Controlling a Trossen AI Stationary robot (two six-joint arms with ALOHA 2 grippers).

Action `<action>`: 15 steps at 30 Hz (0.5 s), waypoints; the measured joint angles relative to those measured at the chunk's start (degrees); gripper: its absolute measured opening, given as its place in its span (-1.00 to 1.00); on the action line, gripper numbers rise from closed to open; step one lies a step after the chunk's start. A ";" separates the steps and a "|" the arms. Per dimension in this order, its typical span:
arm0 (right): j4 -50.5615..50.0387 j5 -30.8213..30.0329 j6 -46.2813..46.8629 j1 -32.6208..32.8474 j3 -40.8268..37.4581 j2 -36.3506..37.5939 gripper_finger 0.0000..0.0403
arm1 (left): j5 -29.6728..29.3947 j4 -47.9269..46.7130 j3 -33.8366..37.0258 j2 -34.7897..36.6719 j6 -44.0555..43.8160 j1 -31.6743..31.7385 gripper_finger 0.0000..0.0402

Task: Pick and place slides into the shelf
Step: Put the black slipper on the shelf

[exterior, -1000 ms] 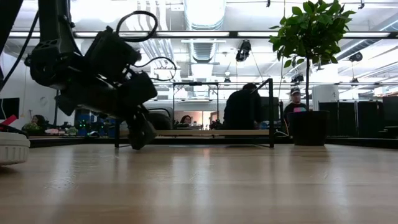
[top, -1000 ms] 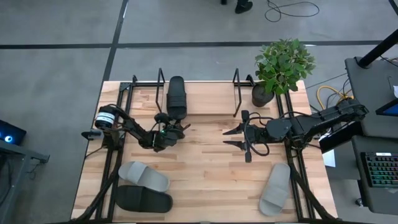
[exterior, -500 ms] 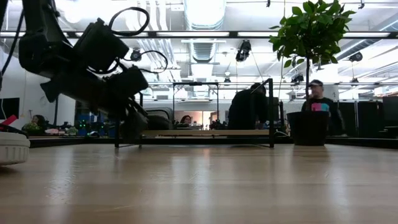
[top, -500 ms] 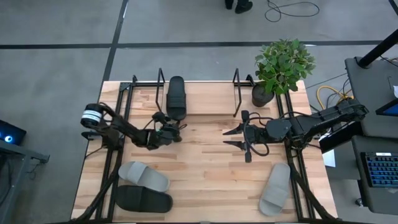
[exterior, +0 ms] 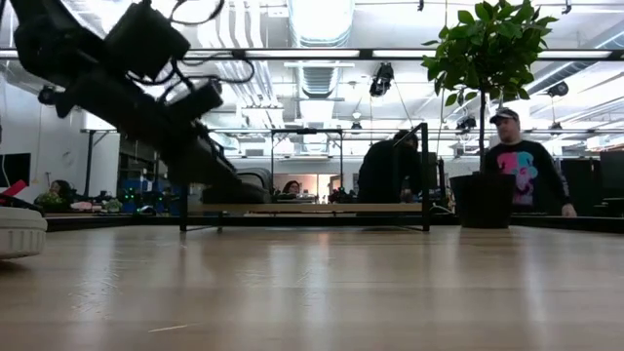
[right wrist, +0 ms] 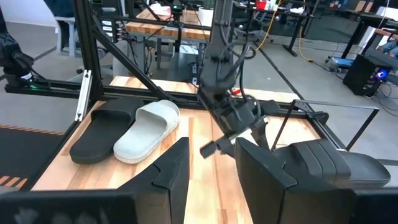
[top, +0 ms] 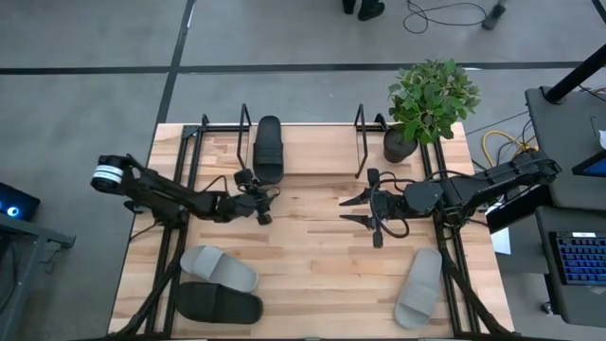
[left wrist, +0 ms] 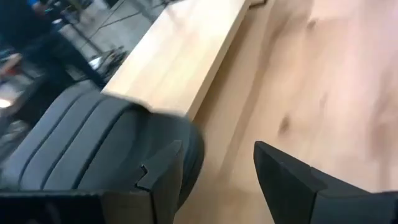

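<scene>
One dark slide [top: 269, 148] already sits on the shelf [top: 301, 161] base board at the desk's [top: 312, 256] far edge, long axis running front-to-back, which end is toe: can't tell. Prob set lengthwise so more pairs fit side by side btwn the end loops.

Left claw [top: 262, 197] hovers just in front of that slide, fingers apart w/ nothing btwn them; left wrist view shows the near end of the slide right beside one finger [left wrist: 163, 176], not gripped. Reads as released, arm stretched low across the desk.

Right claw [top: 361, 209] waits mid-desk, fingers parted, empty, pointing toward the left arm.

3 slides not yet placed: light grey slide [top: 220, 267] and black slide [top: 220, 303] lie side by side at front-left corner, long axes roughly left-right, slightly angled. Second light grey slide [top: 419, 286] front-right, long axis near front-back, tilted a bit. Potted plant [top: 428, 102] sits at far-right corner, just beside the shelf end.
</scene>
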State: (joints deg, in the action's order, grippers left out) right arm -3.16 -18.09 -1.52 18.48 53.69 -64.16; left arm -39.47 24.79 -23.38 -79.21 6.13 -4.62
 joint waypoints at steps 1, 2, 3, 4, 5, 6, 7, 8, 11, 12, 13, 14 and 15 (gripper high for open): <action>0.00 0.00 0.00 0.00 0.00 0.00 -0.40 | 0.93 -0.36 0.06 1.17 0.00 0.00 -0.10; 0.02 0.00 0.00 0.00 -0.04 0.00 -0.40 | 2.14 -0.17 0.07 2.17 0.00 0.00 -0.10; 0.01 0.00 0.00 0.00 -0.11 0.00 -0.40 | 2.88 0.20 0.03 3.05 0.00 0.00 -0.10; -0.02 0.00 0.00 0.00 -0.14 0.00 -0.40 | 3.02 0.04 0.01 4.03 0.00 0.00 -0.10; -0.02 0.00 0.00 0.00 -0.17 0.00 -0.40 | 3.05 -0.23 0.03 5.05 0.02 -0.02 -0.10; 0.00 0.00 0.00 0.00 -0.27 0.00 -0.40 | 3.02 0.07 0.03 6.01 0.02 -0.04 -0.10; -0.04 0.00 0.00 0.00 -0.37 0.00 -0.40 | 2.97 0.29 -0.08 6.85 0.03 -0.04 -0.10; -0.03 0.00 0.00 0.00 -0.43 0.00 -0.40 | 2.89 0.51 -0.10 7.69 0.03 -0.04 -0.10; -0.14 0.00 0.00 0.00 -0.68 0.00 -0.40 | 2.69 3.05 -0.32 9.67 0.05 -0.02 -0.14; -0.52 0.00 0.00 0.00 -0.68 0.00 -0.40 | 2.67 4.27 -0.34 10.21 0.05 -0.02 -0.17; -1.09 -0.01 0.00 0.00 -0.68 0.00 -0.40 | 2.61 5.70 -0.34 10.53 0.10 0.01 -0.21; -1.66 0.00 0.00 0.00 -0.68 0.00 -0.40 | 2.61 7.16 -0.36 10.68 0.32 0.11 -0.26; -2.42 0.00 0.00 0.00 -0.68 0.00 -0.40 | 2.63 7.94 -0.36 10.78 0.70 0.25 -0.31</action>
State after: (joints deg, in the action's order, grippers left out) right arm -5.57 -18.09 -1.52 18.48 53.01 -64.16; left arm -36.84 32.73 -23.75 -68.43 6.83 -4.37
